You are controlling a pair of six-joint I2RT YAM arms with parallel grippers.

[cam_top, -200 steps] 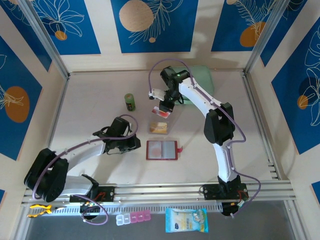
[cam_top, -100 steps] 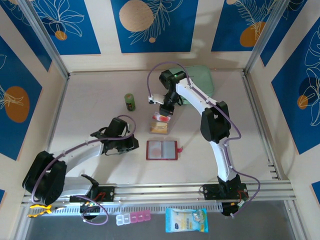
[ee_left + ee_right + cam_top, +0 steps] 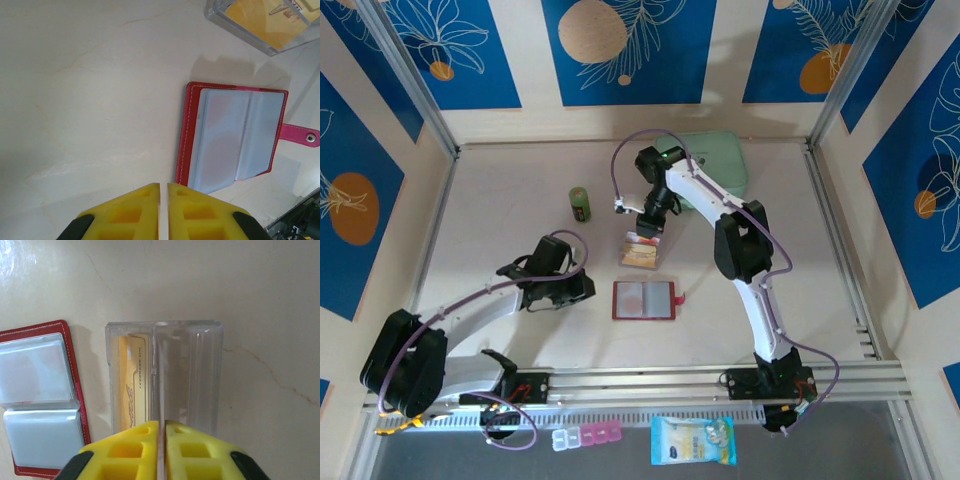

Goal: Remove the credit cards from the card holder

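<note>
The red card holder (image 3: 644, 299) lies open and flat, its clear pockets up (image 3: 235, 137) (image 3: 40, 400). Just behind it stands a clear plastic stand (image 3: 640, 257) (image 3: 165, 375) with a yellow credit card (image 3: 132, 385) (image 3: 260, 17) in its front slot. My right gripper (image 3: 644, 232) (image 3: 162, 424) hangs right over the stand, starting to let go of a white and reddish credit card (image 3: 640, 240). That card shows edge-on between the fingers, lined up with the stand's middle slot. My left gripper (image 3: 588, 288) (image 3: 163, 186) is shut with nothing in it, just above the table just left of the card holder.
A small green can (image 3: 581, 204) stands at the left back. A mint green case (image 3: 715, 160) lies behind the right arm. The holder's red tab (image 3: 680, 297) (image 3: 300, 135) sticks out to the right. A pill box (image 3: 587, 437) and a blue packet (image 3: 692, 440) lie beyond the front rail.
My right gripper has carried the white and reddish card forward and down onto the clear stand. The left arm has barely shifted.
</note>
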